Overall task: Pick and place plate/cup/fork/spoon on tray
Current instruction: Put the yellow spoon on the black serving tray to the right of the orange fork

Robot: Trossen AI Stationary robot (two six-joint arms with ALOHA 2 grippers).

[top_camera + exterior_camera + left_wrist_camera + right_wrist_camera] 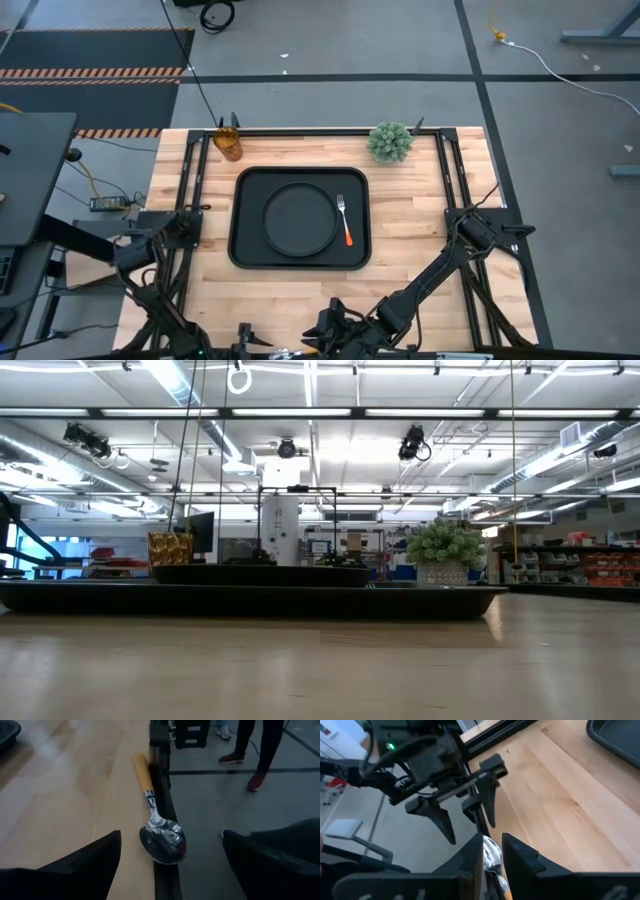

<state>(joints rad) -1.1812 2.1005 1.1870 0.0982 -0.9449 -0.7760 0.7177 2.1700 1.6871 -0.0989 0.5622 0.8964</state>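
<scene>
At the table's near edge, both dark grippers meet over the small spoon [159,827] with its silver rounded bowl and orange handle, which lies along the black edge rail. The right gripper [492,854] has its 2 fingers nearly closed on nothing, above the spoon. The left gripper [467,815] hangs just beside it with its 2 fingers spread wide, holding nothing. Farther in, the large black rectangular tray [247,250] sits mid-table, carrying the round dark plate [298,218] and, beside the plate on the tray floor, the small orange-handled fork [344,219]. The translucent amber cup [229,144] stands near the far edge, off the tray, well apart from the spiky green plant [390,142].
</scene>
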